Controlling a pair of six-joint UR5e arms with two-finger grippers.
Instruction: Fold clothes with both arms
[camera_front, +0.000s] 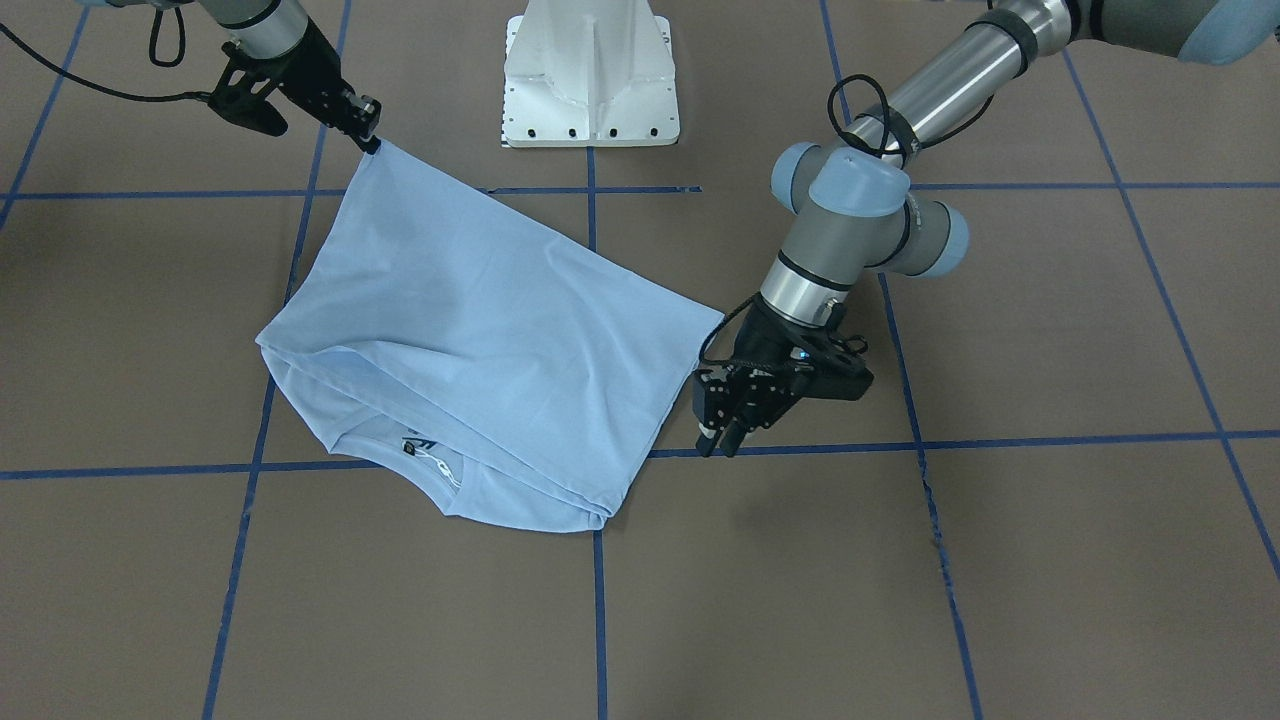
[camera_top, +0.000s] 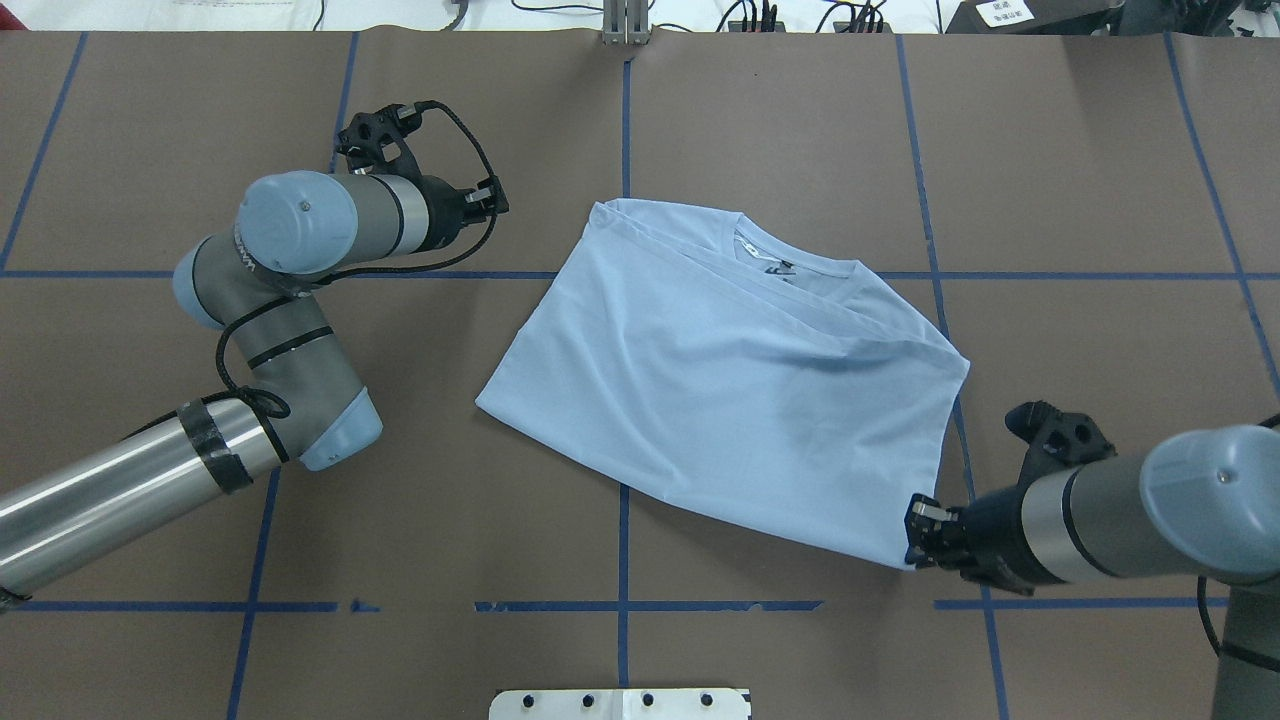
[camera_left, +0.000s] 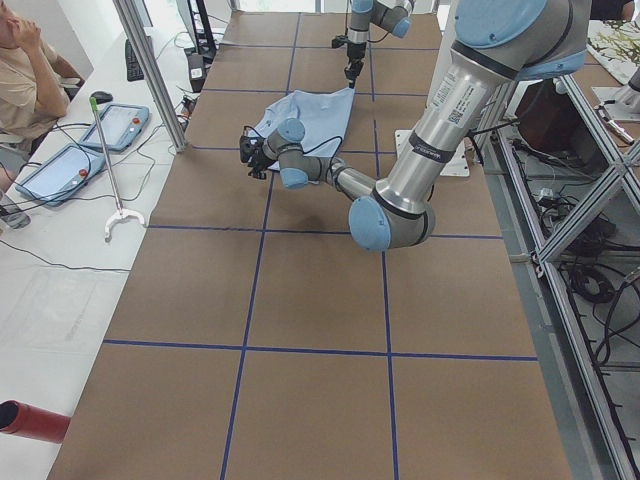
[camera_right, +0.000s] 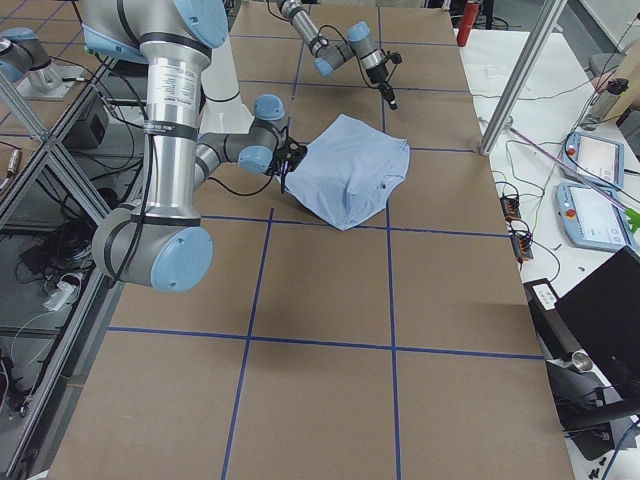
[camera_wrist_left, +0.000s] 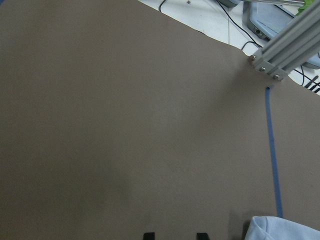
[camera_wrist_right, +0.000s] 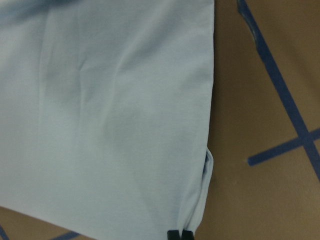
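Shirt lies doubled over near the middle of the table, its collar turned away from the robot. Its long axis slants from the far left to the near right corner. I see the right claw pinched tight on that corner's hem. The left claw hovers near the shirt's left side, fingers spread, grasping nothing.
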